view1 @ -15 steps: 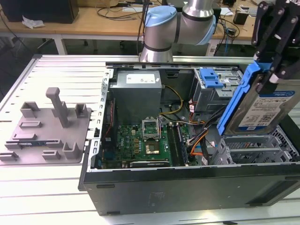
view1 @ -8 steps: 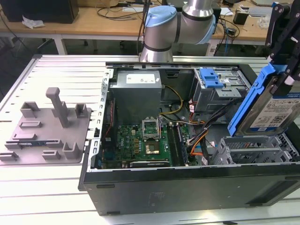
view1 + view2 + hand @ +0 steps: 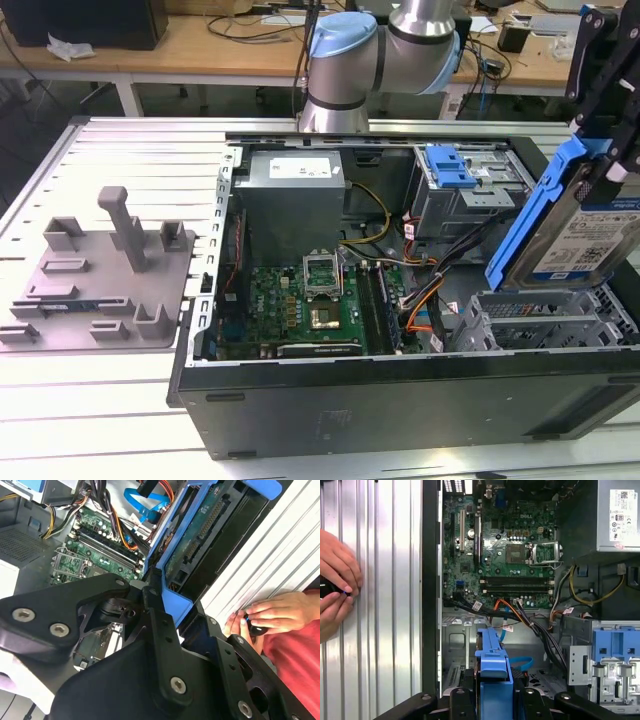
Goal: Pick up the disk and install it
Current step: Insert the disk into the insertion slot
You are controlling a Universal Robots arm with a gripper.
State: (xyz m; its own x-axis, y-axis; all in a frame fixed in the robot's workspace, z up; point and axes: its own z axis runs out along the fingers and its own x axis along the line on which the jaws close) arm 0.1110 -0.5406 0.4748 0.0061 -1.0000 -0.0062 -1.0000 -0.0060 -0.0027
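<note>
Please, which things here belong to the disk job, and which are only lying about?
Job: the disk, tilted, gripped in the claw; the grey drive cage beneath it; the open computer case.
Lying about: the grey fixture plate; the power supply box; the blue latch piece; a person's hands.

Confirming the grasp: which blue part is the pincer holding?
The disk, silver drive in a blue frame, tilted above the case; the all-blue latch sits apart inside.
</note>
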